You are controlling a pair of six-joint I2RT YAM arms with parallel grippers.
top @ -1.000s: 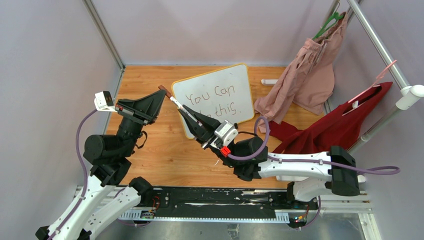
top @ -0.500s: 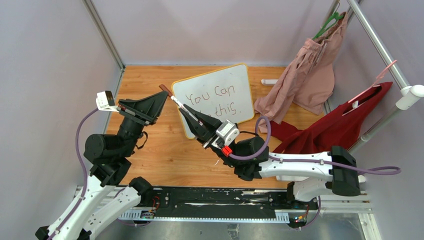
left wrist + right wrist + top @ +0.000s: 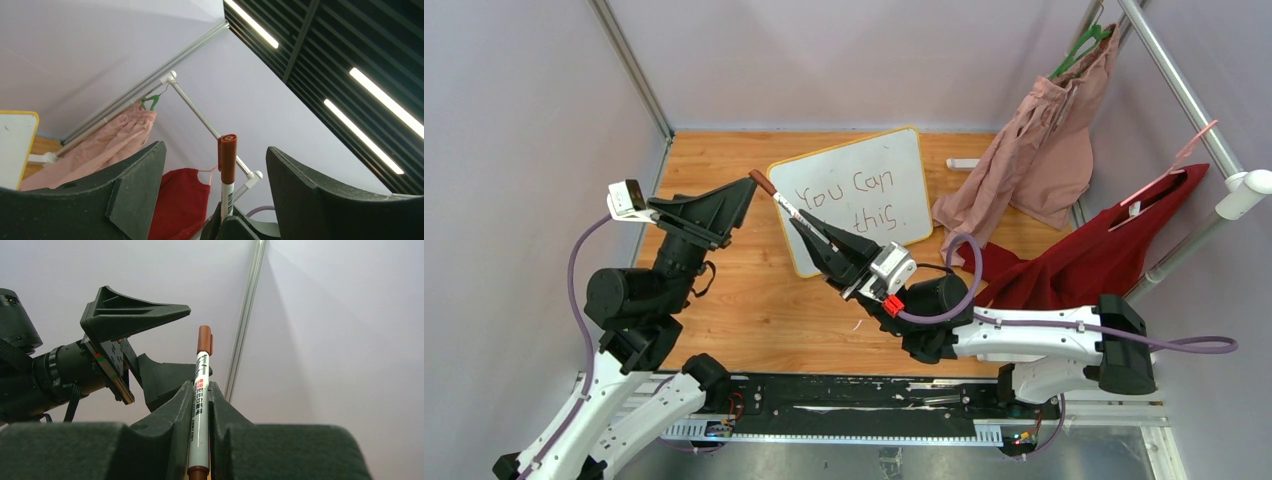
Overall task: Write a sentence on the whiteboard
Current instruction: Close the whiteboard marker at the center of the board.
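Right pincer grips marker; whiteboard reads "You Can", seemingly "this".

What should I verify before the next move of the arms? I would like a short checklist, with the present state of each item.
1. Right gripper shut on the marker: ok.
2. Cap seated on the marker's free end: ok.
3. Left gripper open, fingers wide apart: ok.
4. Cap lined up with the gap between the left fingers, touching neither: ok.
5. Cap deep enough in that gap for a grip: cannot tell.
6. Sentence complete on the whiteboard: cannot tell; "You Can" reads clearly, but the right arm hides part of the lower line.
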